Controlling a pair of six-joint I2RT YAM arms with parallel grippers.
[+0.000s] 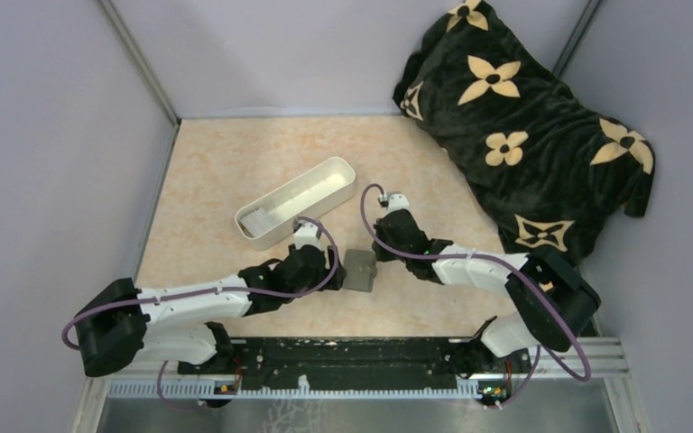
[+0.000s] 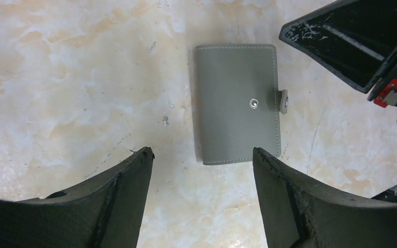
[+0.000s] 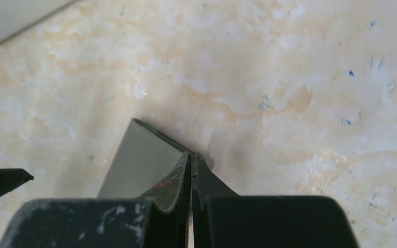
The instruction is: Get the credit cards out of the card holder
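The card holder [image 1: 359, 270] is a small grey wallet lying closed and flat on the table between both arms, its snap stud and side tab [image 2: 284, 101] facing up. The credit cards are hidden. My left gripper [image 2: 202, 156] is open and stands just short of the card holder's [image 2: 237, 103] near edge, with nothing between its fingers. My right gripper [image 3: 192, 156] is shut, its tips over the edge of the card holder [image 3: 139, 165]; I see nothing pinched between them. In the top view the left gripper [image 1: 335, 263] and right gripper [image 1: 379, 255] flank the wallet.
A long white plastic tray [image 1: 298, 203] lies just behind the left arm. A black blanket with beige flower shapes [image 1: 523, 126] fills the back right corner. Grey walls close in the table on three sides. The right finger [image 2: 351, 41] shows at the left wrist view's top right.
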